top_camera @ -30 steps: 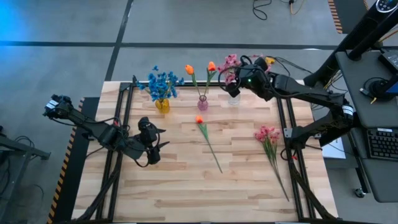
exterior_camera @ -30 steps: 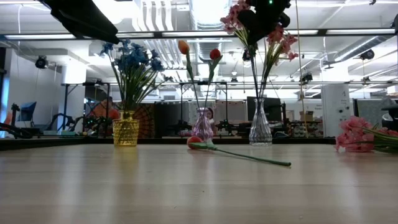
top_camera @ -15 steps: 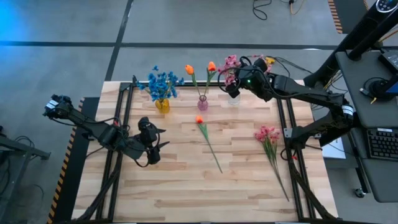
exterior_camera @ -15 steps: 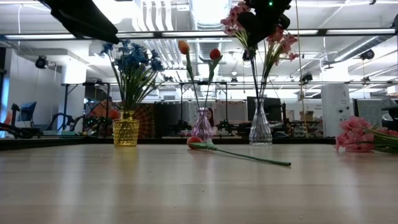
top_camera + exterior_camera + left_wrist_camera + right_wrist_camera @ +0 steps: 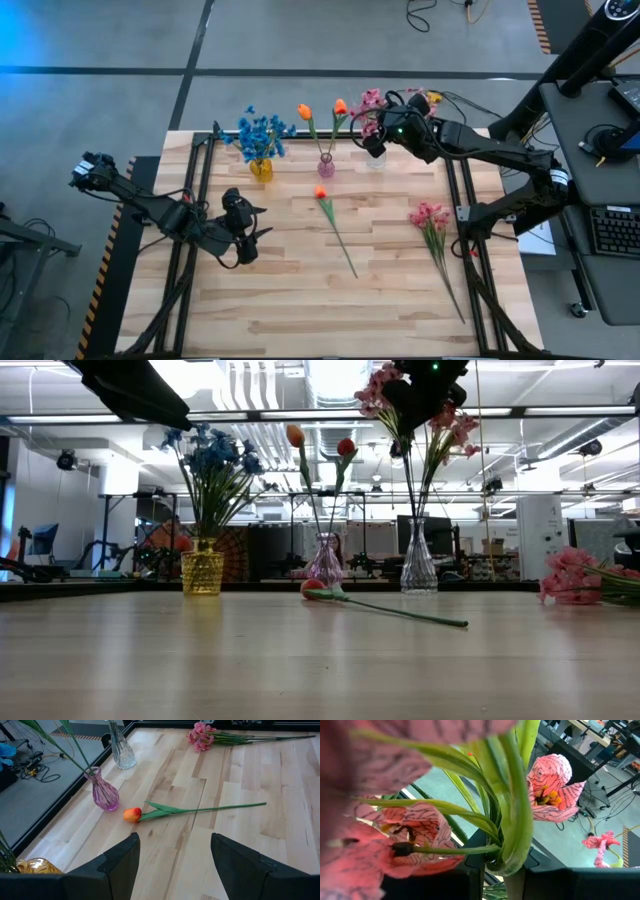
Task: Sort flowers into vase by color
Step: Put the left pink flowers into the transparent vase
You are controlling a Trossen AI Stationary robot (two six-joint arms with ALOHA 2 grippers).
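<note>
Vases (image 5: 326, 166): three; orange tulips (image 5: 321, 192): three; loose pink spray (image 5: 430, 217): one

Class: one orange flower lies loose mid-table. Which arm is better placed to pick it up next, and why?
Probably the left: its gripper is open and empty, facing the orange flower. The right gripper is shut on a pink flower above the clear vase.

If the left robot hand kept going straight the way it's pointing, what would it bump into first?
Probably the orange flower lying on the table. The open left hand points right at it, with only bare wood in between. The pink vase stands just beyond and a little to one side, though depth is hard to judge.
</note>
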